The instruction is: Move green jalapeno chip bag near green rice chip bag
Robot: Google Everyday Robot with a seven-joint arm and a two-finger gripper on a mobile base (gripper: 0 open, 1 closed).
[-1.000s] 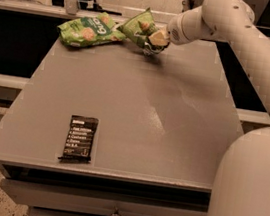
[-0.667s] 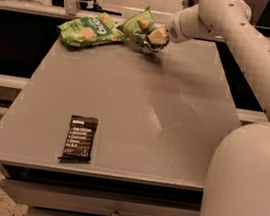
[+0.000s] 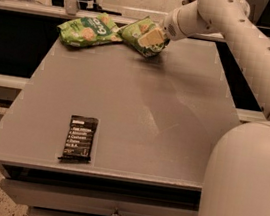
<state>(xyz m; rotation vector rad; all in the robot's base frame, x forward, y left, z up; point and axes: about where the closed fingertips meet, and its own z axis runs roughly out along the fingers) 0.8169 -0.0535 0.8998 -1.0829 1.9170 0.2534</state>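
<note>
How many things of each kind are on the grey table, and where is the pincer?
Chip bags: 2 (bright green bag, dull green bag)
Dark snack bar: 1
Total: 3
The pincer is at the dull green bag.

table [image 3: 175, 111] back: green rice chip bag [image 3: 88, 30] left | green jalapeno chip bag [image 3: 136, 31] beside, right | gripper [image 3: 153, 37] on it | bar [image 3: 80, 138] front-left

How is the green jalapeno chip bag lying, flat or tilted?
Tilted: the green jalapeno chip bag leans up off the table on its lower edge, with the tool on it.
</note>
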